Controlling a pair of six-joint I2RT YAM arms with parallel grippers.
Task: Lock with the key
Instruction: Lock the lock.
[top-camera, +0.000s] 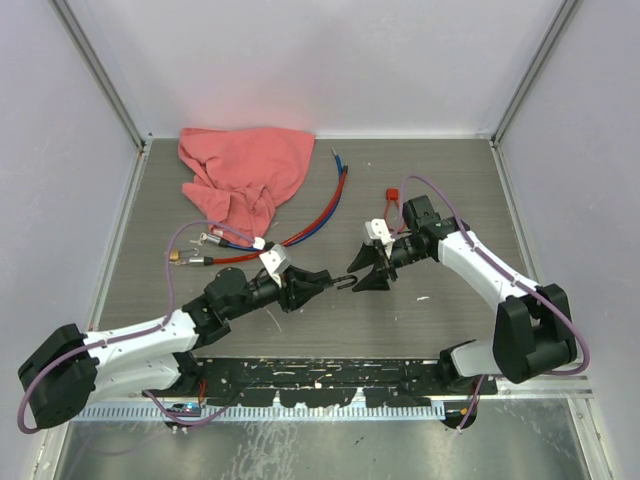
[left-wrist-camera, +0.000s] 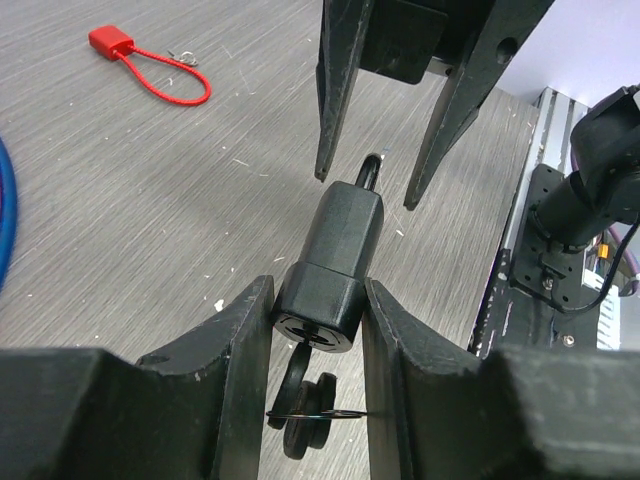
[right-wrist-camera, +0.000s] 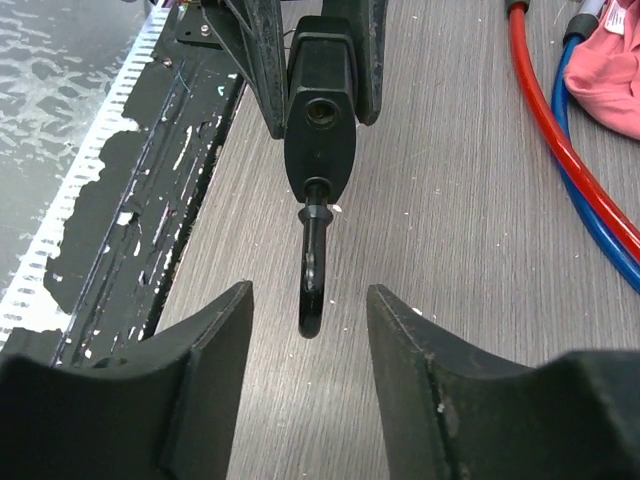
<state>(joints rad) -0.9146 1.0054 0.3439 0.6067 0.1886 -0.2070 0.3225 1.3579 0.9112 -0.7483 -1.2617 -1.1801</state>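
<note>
My left gripper is shut on the body of a black lock, held level above the table. A black key on a thin wire ring sticks out of the lock's keyhole end, between my left fingers. The lock's shackle points at my right gripper, which is open, with one finger on either side of the shackle tip and neither touching it. In the top view the two grippers meet at mid-table, the left gripper facing the right gripper.
A small red padlock with a red cable loop lies behind the right arm. A pink cloth sits at the back left. Red and blue cables run across the middle. A black base plate lines the near edge.
</note>
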